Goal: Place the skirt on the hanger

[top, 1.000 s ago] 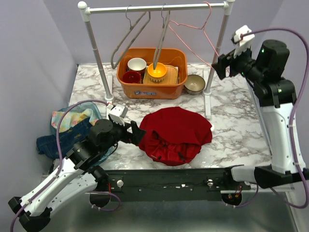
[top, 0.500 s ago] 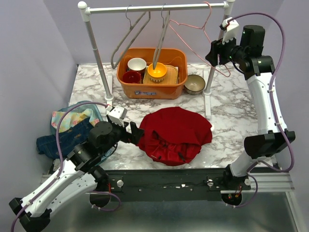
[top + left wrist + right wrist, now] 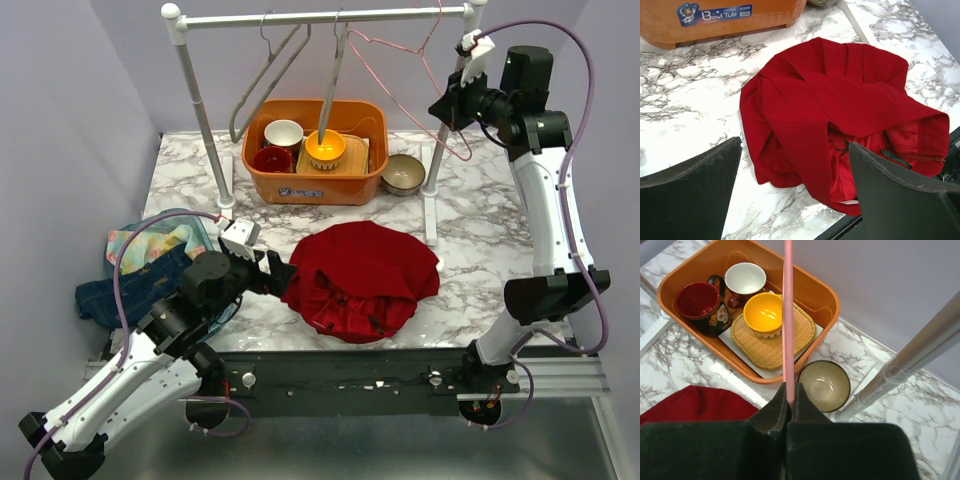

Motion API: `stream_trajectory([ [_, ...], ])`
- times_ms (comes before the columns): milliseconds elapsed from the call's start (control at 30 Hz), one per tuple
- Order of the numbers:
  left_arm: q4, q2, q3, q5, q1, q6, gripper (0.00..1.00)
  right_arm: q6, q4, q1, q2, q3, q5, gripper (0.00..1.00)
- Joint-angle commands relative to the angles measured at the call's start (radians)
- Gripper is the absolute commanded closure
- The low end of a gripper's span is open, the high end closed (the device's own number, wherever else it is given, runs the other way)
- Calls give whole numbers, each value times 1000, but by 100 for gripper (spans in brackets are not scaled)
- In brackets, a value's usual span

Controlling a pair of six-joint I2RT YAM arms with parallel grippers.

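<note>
Right gripper (image 3: 788, 390): fingers pressed together on the thin wire of the pink wire hanger (image 3: 787, 315), which ran straight up from the pinch in the wrist view. In the top view the hanger's hook sat over the rail of the garment rack (image 3: 320, 16), near its right post, with the gripper up beside that post.

Left gripper (image 3: 795, 147): fingers spread wide, well above the marble table (image 3: 480, 250), holding nothing. It sat at the left edge of the red skirt (image 3: 840, 100), the two fingertips flanking the near part of the cloth. They did not touch it.

Skirt: lay crumpled in a rounded heap on the table in front of the rack, near the front edge, the lining and waistband opening turned toward the arms.

Other items noted:
- Two grey hangers (image 3: 270, 85) on the rail, left of the pink one.
- Orange tub (image 3: 315, 185) under the rack, holding a white cup (image 3: 745, 277), a dark red mug (image 3: 697, 300) and a yellow bowl (image 3: 764, 314) on a woven mat (image 3: 775, 347).
- Olive bowl (image 3: 823, 385) on the table just beside the tub's right end.
- Heap of denim and patterned cloth (image 3: 130, 285) at the table's left edge, behind the left arm.
</note>
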Motion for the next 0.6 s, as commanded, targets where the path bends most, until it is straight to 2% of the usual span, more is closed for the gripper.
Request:
stream_trajectory([
  [0,22,-17,-11,-18,7,12,1,21,34,-8,-121,-15,-45,99],
  [167,27,-18,-13,-14,7,11,1,22,70,-10,-233,-129,7,99],
  [300,28,-15,-14,2,7,11,1,-4,34,-11,-274,-194,22,99],
  [567,35,57,-14,74,9,5,1,-123,-34,-10,-520,-496,67,99],
])
